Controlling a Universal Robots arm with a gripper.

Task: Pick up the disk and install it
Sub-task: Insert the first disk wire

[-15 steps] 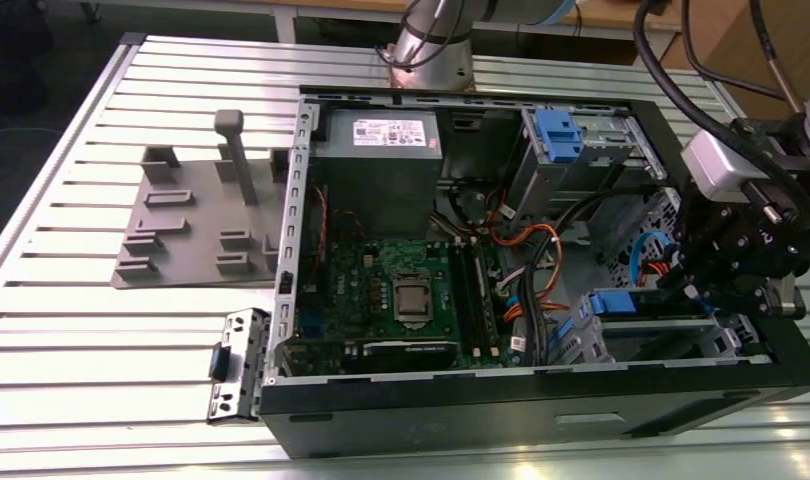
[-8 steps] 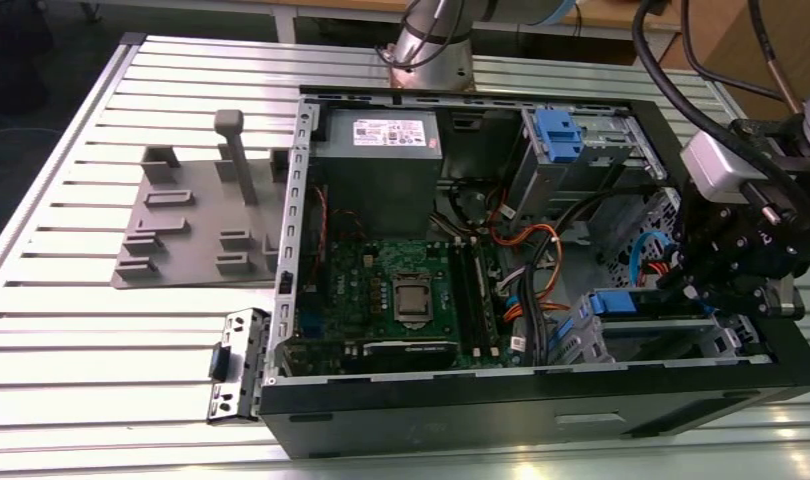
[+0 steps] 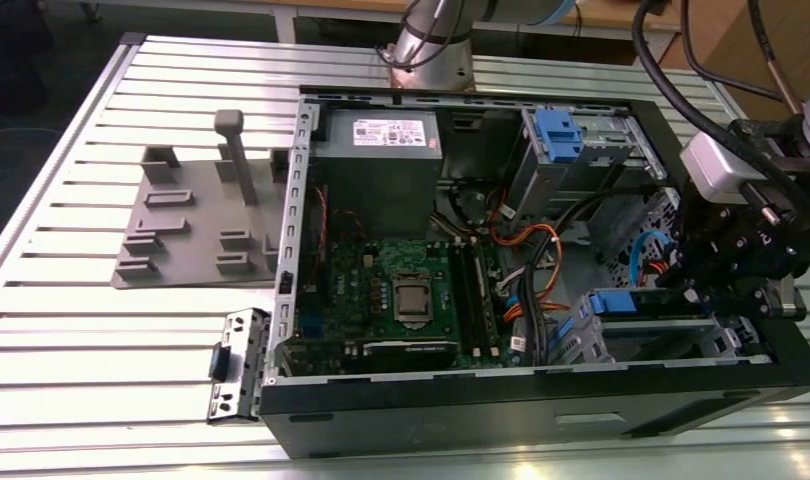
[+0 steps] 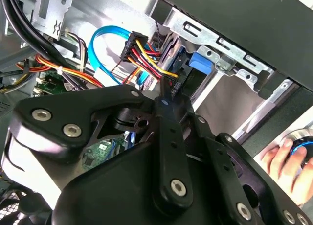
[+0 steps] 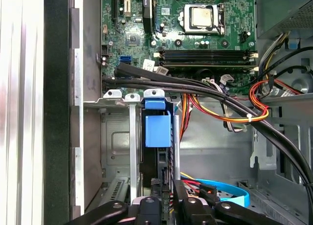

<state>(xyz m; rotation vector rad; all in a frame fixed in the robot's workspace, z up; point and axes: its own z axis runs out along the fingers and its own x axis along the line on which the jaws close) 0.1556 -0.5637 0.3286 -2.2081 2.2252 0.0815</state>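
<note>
You are at the installing step: the disk (image 5: pixel 158 129) stands on its edge inside the metal drive cage (image 5: pixel 115 137) of the open computer case, with its blue carrier end toward the motherboard (image 5: pixel 176 34). The gripper (image 5: pixel 168 201) is at the opposite end of the disk, just at the mouth of the cage. I cannot tell if it grasps the disk or has released it. I judge the disk is not fully seated, so pushing further requires keeping it straight along the cage rails, clear of the cables (image 5: pixel 220 105) beside the cage.

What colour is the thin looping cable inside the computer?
Light blue. The cable shows best in the second wrist view, curving beside the red and yellow wires.
</note>
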